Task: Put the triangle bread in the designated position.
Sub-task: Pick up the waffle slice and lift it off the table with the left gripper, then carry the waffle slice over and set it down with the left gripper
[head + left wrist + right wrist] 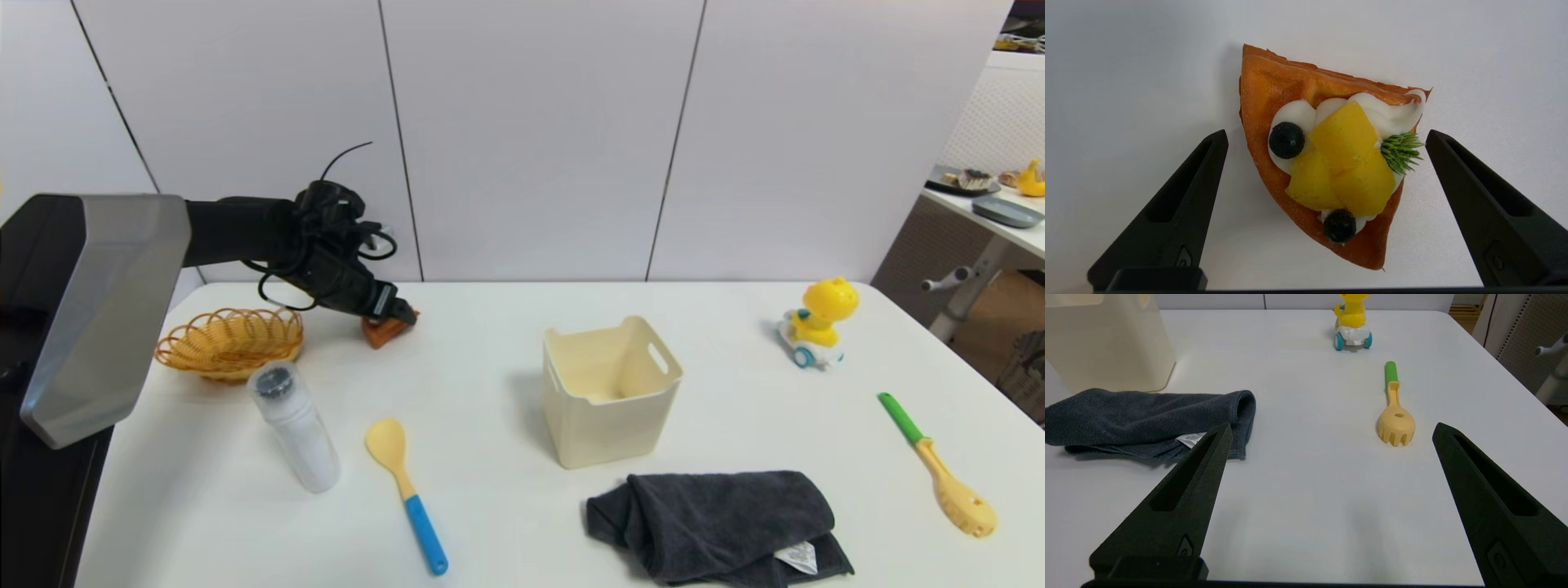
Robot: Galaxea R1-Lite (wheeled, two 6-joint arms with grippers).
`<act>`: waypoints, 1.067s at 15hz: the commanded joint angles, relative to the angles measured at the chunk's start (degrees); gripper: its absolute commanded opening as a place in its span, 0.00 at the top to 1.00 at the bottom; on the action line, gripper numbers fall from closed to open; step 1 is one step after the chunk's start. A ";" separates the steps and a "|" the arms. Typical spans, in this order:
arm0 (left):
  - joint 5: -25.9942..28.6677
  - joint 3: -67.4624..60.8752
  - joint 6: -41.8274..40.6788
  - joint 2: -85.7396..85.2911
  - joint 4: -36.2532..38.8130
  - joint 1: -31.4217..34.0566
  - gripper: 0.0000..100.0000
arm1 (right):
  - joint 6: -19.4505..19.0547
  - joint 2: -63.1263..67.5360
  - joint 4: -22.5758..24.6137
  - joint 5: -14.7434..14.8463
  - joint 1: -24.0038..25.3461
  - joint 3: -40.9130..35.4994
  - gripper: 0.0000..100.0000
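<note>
A: Where is the triangle bread [384, 330]?

B: On the white table [506, 506], far back on the robot's left, just beside the orange woven basket [229, 342]. From the head camera only an orange-brown corner shows — the left gripper [400, 313] hangs right over it and covers the rest.

A: And the left wrist camera?

B: It gives the whole top: the triangle bread [1327, 163] lies flat on the bare surface, with white cream, yellow fruit pieces, two dark berries and a small green sprig. The left gripper [1327, 139] has its fingers [1180, 208] spread wide, one on each side of the wedge, and neither touches it.

A: The right arm?

B: Out of the head view altogether. Only its own wrist camera shows the right gripper [1331, 433], fingers [1184, 498] spread apart with nothing between them, over the table near the dark grey cloth [1147, 416] and the yellow slotted spoon with a green handle [1394, 412]. That view also catches the yellow toy car [1352, 322] and a wall of the cream bin [1106, 343].

A: Anything only the head camera sees?

B: The white bottle [295, 426] in front of the basket, and the yellow spoon with a blue handle [406, 490] beside it — neither wrist view reaches them.
</note>
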State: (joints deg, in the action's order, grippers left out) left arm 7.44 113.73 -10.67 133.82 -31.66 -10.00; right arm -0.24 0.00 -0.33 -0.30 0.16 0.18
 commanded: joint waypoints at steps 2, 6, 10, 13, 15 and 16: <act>-0.05 0.00 -0.06 1.01 0.46 -0.20 1.00 | -0.02 0.09 -0.02 0.04 0.02 -0.01 0.00; -0.05 0.00 -0.14 1.01 0.63 -0.20 1.00 | -0.02 0.09 -0.02 0.04 0.02 -0.01 0.00; -0.05 0.00 -0.06 -1.01 0.63 -0.20 1.00 | -0.11 0.09 -0.02 -0.05 0.02 -0.01 0.00; -0.05 0.00 0.56 -6.20 0.46 -0.20 1.00 | -0.02 0.09 -0.02 -0.05 0.02 -0.01 0.00; -0.05 0.00 0.74 -11.12 -0.25 -0.11 1.00 | -0.02 0.09 -0.02 -0.05 0.02 -0.01 0.00; -0.05 -0.35 1.00 -13.32 -0.68 -0.11 1.00 | -0.02 0.09 -0.02 0.04 0.02 -0.01 0.00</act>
State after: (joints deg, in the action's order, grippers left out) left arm 7.33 113.73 -9.95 127.32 -31.45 -10.14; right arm -0.29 0.00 -0.33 -0.27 0.16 0.18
